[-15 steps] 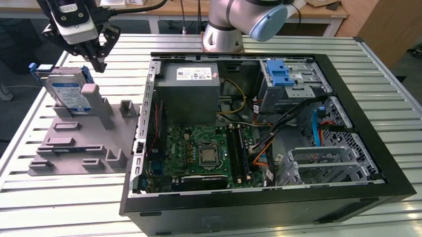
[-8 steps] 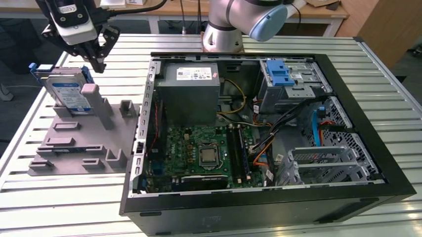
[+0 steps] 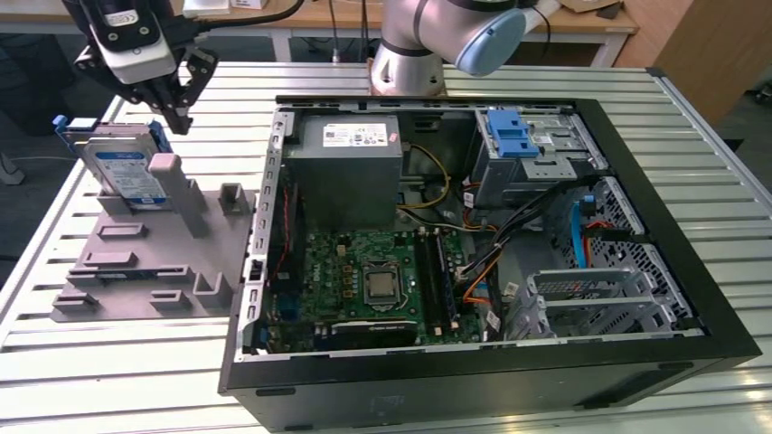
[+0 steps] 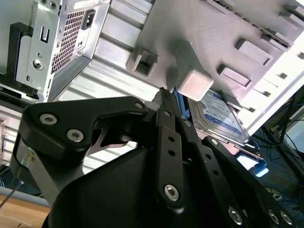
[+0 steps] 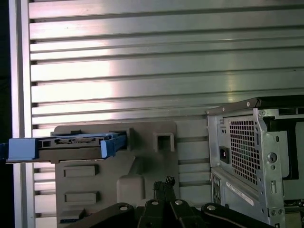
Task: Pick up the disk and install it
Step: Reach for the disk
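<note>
My tool (image 3: 179, 116), fingers together and empty, hangs near the top of the disk (image 3: 127, 174), which stands upright in the grey holder (image 3: 145, 262) on the counter (image 3: 121, 362). Lowered like this, I judge the tips would strike the disk's edge or the holder's post.

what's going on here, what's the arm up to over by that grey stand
One robot arm has its pincer just above the grey holder, close to the disk's upper edge but not touching it. The jaws are together and hold nothing. The disk stands on edge in the holder, on the exterior view's left of the open computer case, not yet lifted.
</note>
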Available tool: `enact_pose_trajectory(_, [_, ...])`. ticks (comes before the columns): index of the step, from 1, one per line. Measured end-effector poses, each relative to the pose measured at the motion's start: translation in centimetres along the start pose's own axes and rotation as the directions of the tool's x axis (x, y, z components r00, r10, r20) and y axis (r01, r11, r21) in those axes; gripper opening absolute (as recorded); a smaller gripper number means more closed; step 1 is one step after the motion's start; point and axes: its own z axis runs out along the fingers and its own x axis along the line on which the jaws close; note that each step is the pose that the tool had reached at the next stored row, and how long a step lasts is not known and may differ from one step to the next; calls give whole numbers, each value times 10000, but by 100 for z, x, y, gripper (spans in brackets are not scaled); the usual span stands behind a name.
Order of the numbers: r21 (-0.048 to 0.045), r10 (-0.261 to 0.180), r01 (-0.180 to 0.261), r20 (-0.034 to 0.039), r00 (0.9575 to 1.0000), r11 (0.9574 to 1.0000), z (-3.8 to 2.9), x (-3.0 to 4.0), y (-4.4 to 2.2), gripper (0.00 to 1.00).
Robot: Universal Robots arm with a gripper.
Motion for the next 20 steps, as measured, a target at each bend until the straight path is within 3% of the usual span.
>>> enact_pose_trajectory(20, [3,3,-3,-39,10000,10000,34,57,-6,11])
